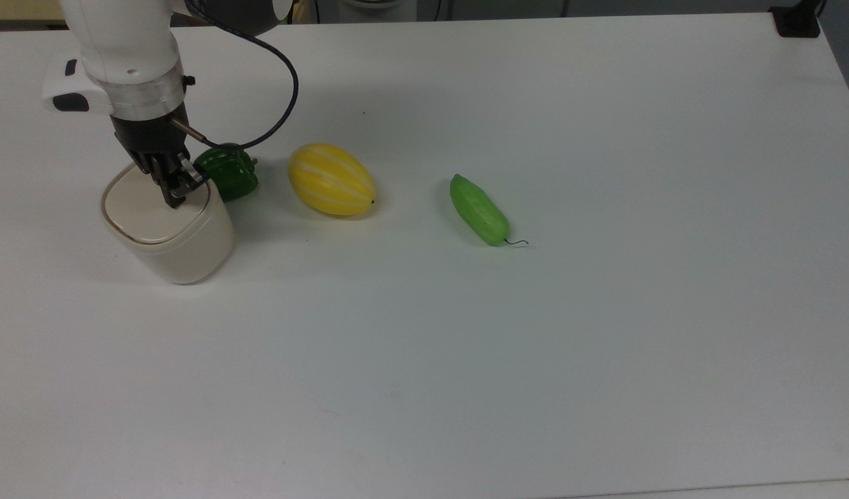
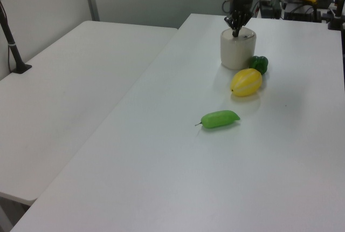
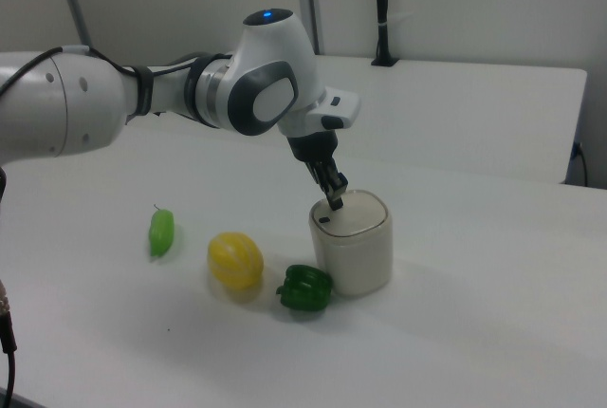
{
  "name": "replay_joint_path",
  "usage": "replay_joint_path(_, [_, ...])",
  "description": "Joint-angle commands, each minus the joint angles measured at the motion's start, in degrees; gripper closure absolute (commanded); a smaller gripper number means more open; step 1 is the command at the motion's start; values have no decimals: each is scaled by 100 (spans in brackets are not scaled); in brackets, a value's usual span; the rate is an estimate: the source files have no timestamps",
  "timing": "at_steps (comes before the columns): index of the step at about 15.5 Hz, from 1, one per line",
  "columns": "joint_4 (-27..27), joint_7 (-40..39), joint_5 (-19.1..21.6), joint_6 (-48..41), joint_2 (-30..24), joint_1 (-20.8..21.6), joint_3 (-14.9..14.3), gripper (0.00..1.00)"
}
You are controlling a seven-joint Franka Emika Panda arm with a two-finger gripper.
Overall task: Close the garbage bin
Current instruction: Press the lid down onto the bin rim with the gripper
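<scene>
Table: we're looking at a broad white table [image 1: 535, 346] carrying three pieces of toy produce in a row.
Pepper: we see a dark green bell pepper [image 1: 226, 170] at the top view's left end of the row.
Melon: we've got a yellow melon with pale stripes [image 1: 331, 179] lying near the pepper, apart from it.
Cucumber: we spot a light green cucumber [image 1: 479, 209] well apart from the melon, a thin dark stem curling off its end.
Second table: we note another white table [image 2: 70, 91] alongside, on the left view's left.
</scene>
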Motion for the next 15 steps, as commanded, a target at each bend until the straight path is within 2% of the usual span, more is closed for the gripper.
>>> replay_joint_path(1, [-158,-100,109,-119,6,90,-51,100])
replay_joint_path(15, [-158,-135,117,-66,146,64,-51,100])
